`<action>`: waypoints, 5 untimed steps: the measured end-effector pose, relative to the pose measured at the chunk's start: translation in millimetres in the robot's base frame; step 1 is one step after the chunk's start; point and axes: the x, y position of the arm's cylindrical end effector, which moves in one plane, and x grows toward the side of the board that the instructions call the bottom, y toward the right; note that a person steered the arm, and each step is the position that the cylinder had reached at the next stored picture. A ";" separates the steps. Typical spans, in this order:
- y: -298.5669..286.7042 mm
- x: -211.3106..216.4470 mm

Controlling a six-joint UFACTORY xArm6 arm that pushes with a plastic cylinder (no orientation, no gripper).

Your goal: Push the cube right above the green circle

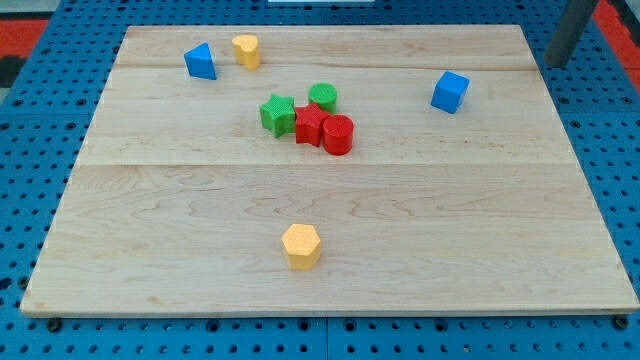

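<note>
Pale wooden board (330, 200) on blue pegboard | blue cube (450, 92) at upper right, well apart from green circle (323, 97) in central cluster | rod at top-right corner, my tip (556, 64) off board, no pincer fitted | push not begun, whole leftward travel left

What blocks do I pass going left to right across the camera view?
blue triangle → yellow block → green star → yellow hexagon → red cylinder → blue cube
</note>
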 end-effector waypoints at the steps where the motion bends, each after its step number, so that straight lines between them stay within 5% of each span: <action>1: -17.2 19.2; 3: -161.6 59.6; 4: -226.9 45.8; 5: -226.8 13.0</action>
